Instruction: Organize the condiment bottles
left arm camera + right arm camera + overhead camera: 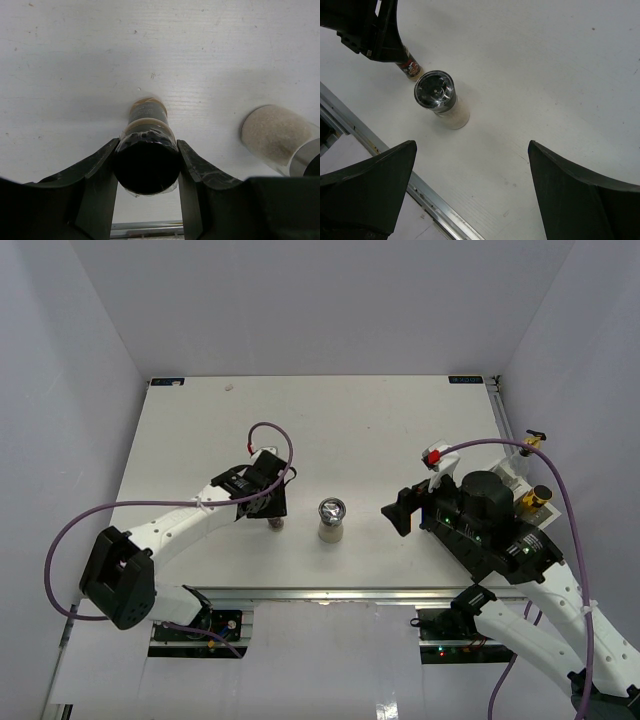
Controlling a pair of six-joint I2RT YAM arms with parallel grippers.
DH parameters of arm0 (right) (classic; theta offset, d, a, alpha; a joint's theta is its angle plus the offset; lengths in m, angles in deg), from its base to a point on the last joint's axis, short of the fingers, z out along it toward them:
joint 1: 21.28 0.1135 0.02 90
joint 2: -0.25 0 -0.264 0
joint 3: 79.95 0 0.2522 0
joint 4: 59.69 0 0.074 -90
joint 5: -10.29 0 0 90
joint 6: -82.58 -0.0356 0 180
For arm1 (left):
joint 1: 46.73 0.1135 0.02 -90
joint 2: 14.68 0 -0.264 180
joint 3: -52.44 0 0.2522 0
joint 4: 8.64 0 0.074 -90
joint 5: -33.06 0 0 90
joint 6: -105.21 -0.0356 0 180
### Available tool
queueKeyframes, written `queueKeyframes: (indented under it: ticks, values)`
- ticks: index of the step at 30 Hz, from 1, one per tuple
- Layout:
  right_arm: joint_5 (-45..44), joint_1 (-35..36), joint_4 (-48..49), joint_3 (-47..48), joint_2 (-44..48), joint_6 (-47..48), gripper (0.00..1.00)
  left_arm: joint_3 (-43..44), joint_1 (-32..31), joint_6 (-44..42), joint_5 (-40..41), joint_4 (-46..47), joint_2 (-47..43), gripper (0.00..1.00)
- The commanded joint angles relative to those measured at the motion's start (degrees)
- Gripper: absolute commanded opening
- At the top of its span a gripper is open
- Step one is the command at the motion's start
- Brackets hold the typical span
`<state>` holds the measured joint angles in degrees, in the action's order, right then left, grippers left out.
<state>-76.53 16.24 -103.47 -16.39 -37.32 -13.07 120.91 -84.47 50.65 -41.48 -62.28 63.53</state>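
While the left gripper (270,504) was clamped around the black cap of a small dark jar (146,162), the jar stood left of centre on the table (200,430), its foot at or just above the surface (the wrist view did not settle whether it had lifted clear). The chrome-topped shaker (331,518) stood just beside it to the right, not touching it. The right gripper (472,150) hung near the shaker's other side, jaws spread wide with nothing between them.

The step in hand looked to be setting this jar down beside the shaker. To do it well, the jar should stand steady on the table before the fingers open: the grip sat high on the cap and the body hung below, so an early release could tip it into the shaker. The cap looked centred between the fingers (95,180), which favoured a steady set-down, though a smooth cap might twist if hurried.

Much was out of sight. The right arm covered most of the table's right edge, where only a gold spout (533,440) and a black-capped yellowish bottle (540,498) peeped out; whatever held them could not be made out. The jar's label was blurred, and no fifth bottle showed anywhere
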Motion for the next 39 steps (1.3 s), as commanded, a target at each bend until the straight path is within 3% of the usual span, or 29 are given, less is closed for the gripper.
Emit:
queueKeyframes:
  ticks: [1,7,17,26,32,39]
  values:
    - [0.0,0.1,0.56,0.31,0.88,-0.15,0.99,0.13,-0.32,0.97,0.78,1.38,0.12,0.29]
    - [-1.33,0.1,0.4,0.73,2.05,-0.07,0.99,1.28,-0.41,0.95,0.27,0.42,2.47,0.6]
    - [-1.68,0.1,-0.13,3.38,0.12,0.73,0.99,6.07,-0.41,-0.38,-2.84,-1.7,1.94,0.93]
    - [3.26,0.1,2.26,7.26,-7.01,-0.07,0.99,20.89,1.13,-4.15,-5.36,-8.29,2.47,0.98]
    - [6.51,2.32,7.04,10.12,-15.53,-2.13,0.96,24.72,17.89,-7.2,-14.11,-10.14,-0.7,0.98]
    - [-3.1,17.46,9.25,18.54,-32.32,-1.95,0.96,18.22,34.11,-10.28,-21.5,-9.87,-6.73,0.98]
